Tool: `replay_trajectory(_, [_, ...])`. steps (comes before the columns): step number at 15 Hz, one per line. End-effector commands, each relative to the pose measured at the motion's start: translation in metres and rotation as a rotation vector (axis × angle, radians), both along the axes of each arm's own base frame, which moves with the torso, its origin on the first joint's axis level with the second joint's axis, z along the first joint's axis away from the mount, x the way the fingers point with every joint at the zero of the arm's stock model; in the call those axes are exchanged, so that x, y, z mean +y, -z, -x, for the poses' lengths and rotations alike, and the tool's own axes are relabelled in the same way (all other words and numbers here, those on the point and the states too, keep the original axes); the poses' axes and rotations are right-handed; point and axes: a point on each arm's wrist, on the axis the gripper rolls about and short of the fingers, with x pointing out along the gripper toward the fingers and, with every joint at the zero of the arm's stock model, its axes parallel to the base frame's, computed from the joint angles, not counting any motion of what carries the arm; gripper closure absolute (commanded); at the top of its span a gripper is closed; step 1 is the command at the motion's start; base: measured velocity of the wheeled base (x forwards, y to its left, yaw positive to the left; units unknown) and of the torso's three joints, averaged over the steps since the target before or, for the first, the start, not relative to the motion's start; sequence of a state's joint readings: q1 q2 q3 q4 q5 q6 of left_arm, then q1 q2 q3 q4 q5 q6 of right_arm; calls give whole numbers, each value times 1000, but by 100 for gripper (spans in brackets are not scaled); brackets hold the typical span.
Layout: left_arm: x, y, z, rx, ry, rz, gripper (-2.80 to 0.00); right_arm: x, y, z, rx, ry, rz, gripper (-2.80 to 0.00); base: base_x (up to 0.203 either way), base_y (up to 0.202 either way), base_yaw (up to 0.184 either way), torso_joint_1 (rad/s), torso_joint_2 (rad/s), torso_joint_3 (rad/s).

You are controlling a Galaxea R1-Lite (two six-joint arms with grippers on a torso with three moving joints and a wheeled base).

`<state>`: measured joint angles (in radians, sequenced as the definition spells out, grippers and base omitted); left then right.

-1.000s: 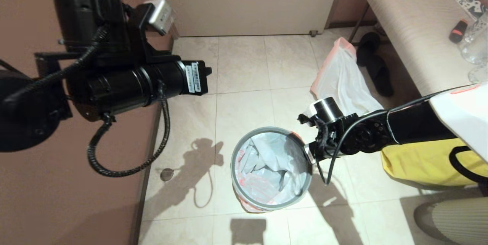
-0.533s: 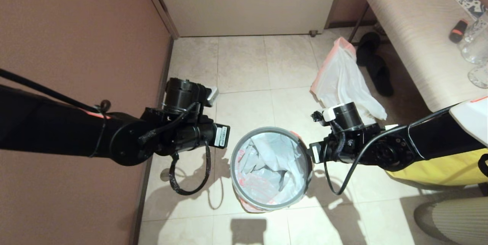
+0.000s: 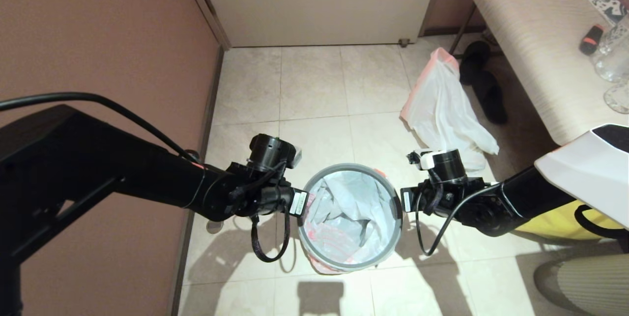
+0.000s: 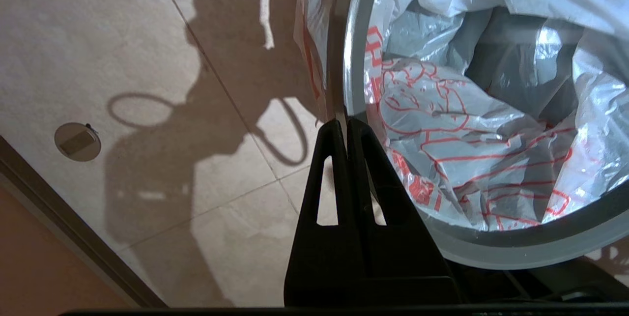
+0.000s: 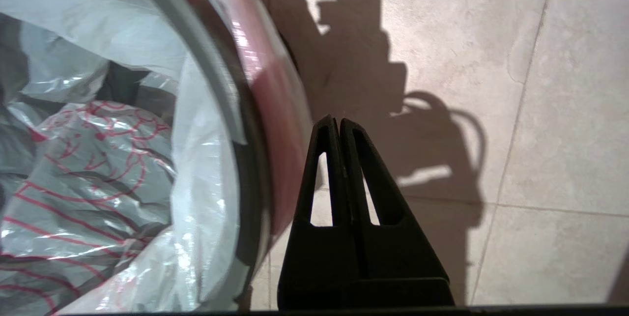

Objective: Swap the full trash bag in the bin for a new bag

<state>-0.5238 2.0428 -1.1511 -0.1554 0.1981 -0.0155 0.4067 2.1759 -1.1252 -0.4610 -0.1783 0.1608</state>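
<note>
both end effectors, left [image 4: 346,124] and right [image 5: 338,124], pinched together empty beside the bin [image 3: 393,227]; the new bag [image 3: 344,208] looks flimsy, slippery; grab its rim overhang.

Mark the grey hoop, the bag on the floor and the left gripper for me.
Grey hoop [image 3: 350,265]: head view, its near arc.
Bag on the floor [image 3: 442,104]: head view, mid-sheet.
Left gripper [image 4: 346,127]: left wrist view, between the shut fingertips.

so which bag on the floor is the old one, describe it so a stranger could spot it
Start at the padded bench along the right wall. On the tiles beside it, past the bin, lies the full trash bag, limp and flat. Its pink-red rim and plain white sides distinguish it from the red-printed new bag lining the bin.
</note>
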Motion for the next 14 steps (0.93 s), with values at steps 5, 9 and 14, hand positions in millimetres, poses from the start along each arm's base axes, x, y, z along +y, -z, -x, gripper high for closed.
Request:
replay_trajectory(5, [-7, 7, 15, 96, 33, -56, 0, -4, 2, -2, 1, 9, 4, 0, 0, 0, 0, 0, 0, 0])
replay_trajectory(9, [-7, 11, 13, 106, 40, -72, 0, 3, 4, 1, 5, -9, 7, 0, 0, 0, 0, 0, 0, 0])
replay_trajectory(14, [-9, 24, 10, 131, 42, -90, 0, 8, 4, 3, 4, -23, 3, 0, 0, 0, 0, 0, 0, 0])
